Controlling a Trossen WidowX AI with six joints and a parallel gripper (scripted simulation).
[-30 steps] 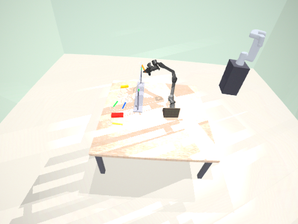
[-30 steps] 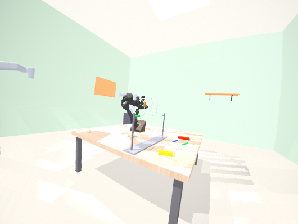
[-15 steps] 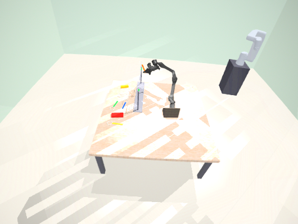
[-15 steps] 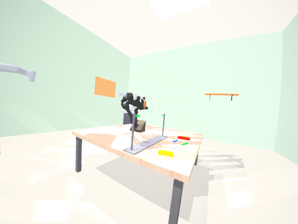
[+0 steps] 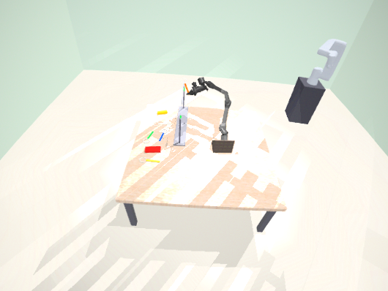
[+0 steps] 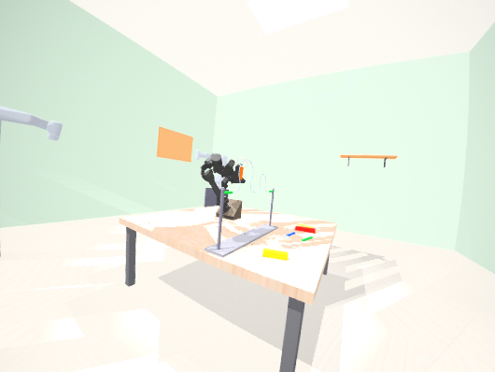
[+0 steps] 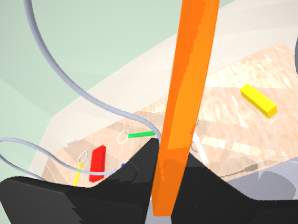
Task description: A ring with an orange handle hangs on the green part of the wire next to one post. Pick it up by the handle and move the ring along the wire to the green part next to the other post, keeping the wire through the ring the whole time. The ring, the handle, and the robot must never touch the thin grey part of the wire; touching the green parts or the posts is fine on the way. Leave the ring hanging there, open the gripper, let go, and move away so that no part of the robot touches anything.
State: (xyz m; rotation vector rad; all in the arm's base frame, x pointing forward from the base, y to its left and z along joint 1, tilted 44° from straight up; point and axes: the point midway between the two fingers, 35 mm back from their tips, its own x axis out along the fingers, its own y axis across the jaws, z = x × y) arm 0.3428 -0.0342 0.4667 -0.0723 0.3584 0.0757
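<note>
Two black fingers of my gripper (image 5: 188, 93) (image 6: 243, 180) (image 7: 171, 146) are clamped on the flat orange handle (image 5: 187, 88) (image 6: 241, 173) (image 7: 190, 75), raised above the board. I can't make out its ring, or whether the wire runs through it. Beyond the fingers, I see the thin grey curving wire (image 6: 252, 175) (image 7: 75, 90). Farther off, on the wooden table (image 5: 201, 205) (image 6: 168, 238) (image 7: 225, 100), lie a yellow rectangular block (image 5: 162, 112) (image 6: 275, 254) (image 7: 258, 101) and a red rectangular block (image 5: 152, 149) (image 6: 305, 229) (image 7: 98, 164).
</note>
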